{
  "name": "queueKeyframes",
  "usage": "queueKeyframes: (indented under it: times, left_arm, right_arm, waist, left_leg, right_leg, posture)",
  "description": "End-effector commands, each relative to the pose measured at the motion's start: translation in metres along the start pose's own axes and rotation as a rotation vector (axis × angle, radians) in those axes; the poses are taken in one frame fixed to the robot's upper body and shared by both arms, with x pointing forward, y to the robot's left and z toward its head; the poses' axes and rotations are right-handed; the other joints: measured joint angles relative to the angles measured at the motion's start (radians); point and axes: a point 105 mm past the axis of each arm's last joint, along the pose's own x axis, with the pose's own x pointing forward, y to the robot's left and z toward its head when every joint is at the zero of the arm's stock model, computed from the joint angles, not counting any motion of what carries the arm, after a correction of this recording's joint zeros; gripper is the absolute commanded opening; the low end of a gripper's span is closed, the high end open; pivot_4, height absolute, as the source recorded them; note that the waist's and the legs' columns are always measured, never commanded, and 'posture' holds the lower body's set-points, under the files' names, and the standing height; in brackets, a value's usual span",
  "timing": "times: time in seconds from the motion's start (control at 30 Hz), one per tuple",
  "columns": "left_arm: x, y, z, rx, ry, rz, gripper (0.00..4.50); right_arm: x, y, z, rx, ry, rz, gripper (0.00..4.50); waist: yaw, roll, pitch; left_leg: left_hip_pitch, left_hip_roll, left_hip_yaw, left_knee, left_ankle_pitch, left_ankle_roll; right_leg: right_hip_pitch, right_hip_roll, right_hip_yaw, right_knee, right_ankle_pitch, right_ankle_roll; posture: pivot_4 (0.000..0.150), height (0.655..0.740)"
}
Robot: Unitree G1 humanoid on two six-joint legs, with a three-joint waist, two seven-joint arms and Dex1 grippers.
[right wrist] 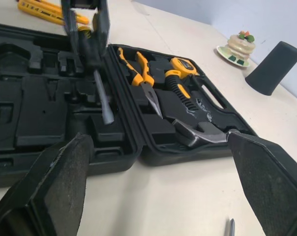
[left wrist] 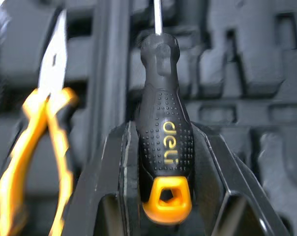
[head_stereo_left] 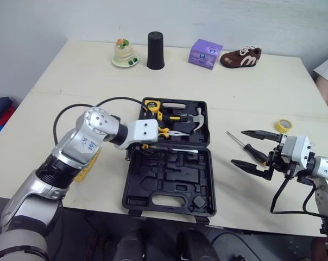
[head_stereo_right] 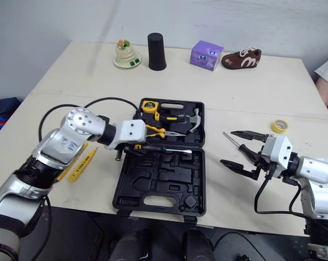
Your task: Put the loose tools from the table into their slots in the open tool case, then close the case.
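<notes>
On the pale tabletop the tool case lay unfolded. The left tool, clamped on a black screwdriver over its near half, likely needed to line it with a slot and lower. The right tool gaped beside a second screwdriver.

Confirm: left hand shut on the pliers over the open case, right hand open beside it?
No: left wrist view shows the left hand shut on a screwdriver over the case, not the pliers, which lie in it; right hand open beside it.
</notes>
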Motion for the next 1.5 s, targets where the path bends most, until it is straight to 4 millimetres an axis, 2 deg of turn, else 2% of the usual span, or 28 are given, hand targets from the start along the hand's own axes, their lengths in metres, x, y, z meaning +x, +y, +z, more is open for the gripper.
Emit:
queueKeyframes:
  times: [0.03, 0.37, 0.63, 0.67, 0.7, 0.73, 0.8, 0.87, 1.03, 1.13, 1.17, 1.2, 1.23, 1.27, 1.37, 1.5]
  left_arm:
    - [-0.008, 0.004, -0.011, 0.013, 0.052, 0.028, 0.99]
    - [-0.011, 0.009, -0.02, -0.001, 0.111, 0.064, 0.99]
    - [-0.01, 0.013, -0.014, -0.016, 0.042, 0.069, 0.99]
    - [-0.011, 0.012, -0.013, -0.011, 0.033, 0.051, 1.79]
    - [-0.013, 0.007, -0.014, -0.003, 0.03, 0.017, 2.02]
    - [-0.016, 0.011, -0.009, 0.037, 0.006, 0.033, 2.23]
    - [-0.022, 0.018, -0.001, 0.057, -0.046, 0.07, 3.02]
    - [-0.027, 0.021, 0.004, 0.076, -0.088, 0.081, 3.02]
    - [-0.035, 0.007, 0.019, 0.113, -0.317, 0.041, 3.02]
    - [-0.036, 0.007, 0.027, -0.031, -0.512, 0.074, 3.02]
    - [-0.03, 0.007, 0.022, -0.039, -0.511, 0.101, 2.47]
    - [-0.026, 0.007, 0.017, -0.034, -0.499, 0.117, 2.22]
    - [-0.021, 0.006, 0.012, -0.042, -0.485, 0.128, 1.77]
    - [-0.018, 0.006, 0.01, -0.047, -0.475, 0.132, 1.19]
    - [0.0, 0.006, -0.004, -0.058, -0.409, 0.158, 0.12]
    - [0.013, 0.011, -0.012, -0.117, -0.398, 0.187, 0.05]
  right_arm:
    - [0.008, -0.001, 0.016, -0.029, -0.033, -0.007, 4.5]
    - [0.016, -0.005, 0.022, -0.024, -0.037, -0.006, 4.5]
    - [0.02, -0.005, 0.021, -0.015, -0.04, 0.002, 4.5]
    - [0.02, -0.004, 0.02, -0.014, -0.04, 0.004, 4.5]
    - [0.02, -0.004, 0.019, -0.009, -0.043, 0.006, 4.5]
    - [0.019, -0.004, 0.017, -0.004, -0.043, 0.008, 4.5]
    - [0.017, -0.004, 0.013, 0.005, -0.043, 0.007, 4.5]
    - [0.016, -0.003, 0.011, 0.007, -0.043, 0.01, 4.5]
    - [0.012, 0.003, 0.005, 0.021, -0.039, 0.014, 4.5]
    - [0.009, 0.006, 0.0, 0.036, -0.028, 0.013, 4.5]
    - [0.009, 0.008, -0.002, 0.04, -0.026, 0.014, 4.5]
    - [0.009, 0.009, -0.003, 0.042, -0.026, 0.015, 4.5]
    - [0.009, 0.01, -0.003, 0.044, -0.026, 0.015, 4.5]
    - [0.009, 0.01, -0.004, 0.045, -0.027, 0.015, 4.5]
    - [0.01, 0.012, -0.005, 0.05, -0.031, 0.017, 4.5]
    - [0.011, 0.013, -0.007, 0.051, -0.033, 0.017, 4.5]
  waist:
    - [0.0, 0.0, 0.0]
    - [0.002, 0.0, 0.0]
    - [0.005, 0.0, 0.0]
    - [0.005, 0.0, 0.0]
    - [0.006, 0.0, 0.0]
    - [0.005, 0.0, 0.0]
    - [0.003, 0.0, 0.0]
    - [0.002, 0.0, 0.0]
    - [0.001, 0.001, 0.0]
    - [0.002, 0.001, 0.0]
    - [0.002, 0.001, 0.0]
    - [0.002, 0.001, 0.0]
    - [0.002, 0.001, 0.0]
    - [0.001, 0.001, 0.0]
    - [0.001, 0.001, 0.0]
    - [0.003, 0.001, 0.0]
  left_leg:
    - [0.0, 0.001, 0.0, 0.0, 0.0, 0.0]
    - [0.0, 0.003, -0.001, 0.001, 0.0, 0.0]
    - [0.0, 0.003, -0.001, 0.002, 0.0, 0.0]
    - [0.0, 0.003, -0.001, 0.002, 0.0, 0.0]
    - [0.0, 0.003, -0.001, 0.002, 0.0, 0.0]
    - [0.0, 0.003, -0.001, 0.003, 0.0, 0.0]
    - [-0.001, 0.003, -0.001, 0.003, 0.0, 0.0]
    - [0.0, 0.004, -0.001, 0.003, -0.001, -0.001]
    - [0.0, 0.005, 0.0, 0.004, -0.001, -0.001]
    - [0.0, 0.006, -0.001, 0.006, -0.001, -0.001]
    - [-0.001, 0.007, -0.002, 0.008, -0.002, -0.001]
    - [-0.002, 0.007, -0.002, 0.01, -0.003, -0.001]
    - [-0.001, 0.007, -0.002, 0.011, -0.003, 0.0]
    - [-0.001, 0.007, -0.002, 0.011, -0.003, 0.0]
    - [-0.001, 0.007, -0.001, 0.011, -0.003, 0.0]
    - [-0.001, 0.007, -0.001, 0.011, -0.003, 0.0]
  right_leg:
    - [0.0, 0.001, 0.0, 0.0, 0.0, 0.0]
    - [0.0, 0.004, 0.001, 0.0, 0.0, 0.0]
    - [0.001, 0.004, 0.001, 0.0, 0.0, 0.0]
    - [0.001, 0.004, 0.001, 0.0, 0.0, 0.0]
    - [0.001, 0.004, 0.001, 0.0, 0.0, 0.0]
    - [0.001, 0.004, 0.001, 0.0, 0.0, 0.0]
    - [0.001, 0.004, 0.001, 0.001, 0.0, 0.0]
    - [0.001, 0.005, 0.001, 0.001, 0.0, 0.0]
    - [0.001, 0.005, 0.001, 0.0, 0.0, 0.0]
    - [0.001, 0.005, 0.001, 0.001, 0.0, 0.0]
    - [0.001, 0.005, 0.0, 0.002, 0.0, 0.0]
    - [0.002, 0.006, 0.0, 0.002, 0.0, 0.0]
    - [0.002, 0.006, 0.0, 0.002, 0.0, 0.0]
    - [0.003, 0.006, 0.0, 0.002, 0.0, 0.0]
    - [0.002, 0.006, 0.0, 0.002, 0.0, 0.0]
    - [0.002, 0.006, 0.0, 0.002, 0.0, 0.0]
  posture:
    - [0.15, 0.74]
    - [0.15, 0.74]
    - [0.15, 0.74]
    - [0.15, 0.74]
    - [0.15, 0.74]
    - [0.15, 0.74]
    - [0.15, 0.74]
    - [0.15, 0.74]
    - [0.15, 0.74]
    - [0.15, 0.74]
    - [0.15, 0.74]
    - [0.15, 0.74]
    - [0.15, 0.74]
    - [0.15, 0.74]
    - [0.15, 0.74]
    - [0.15, 0.74]
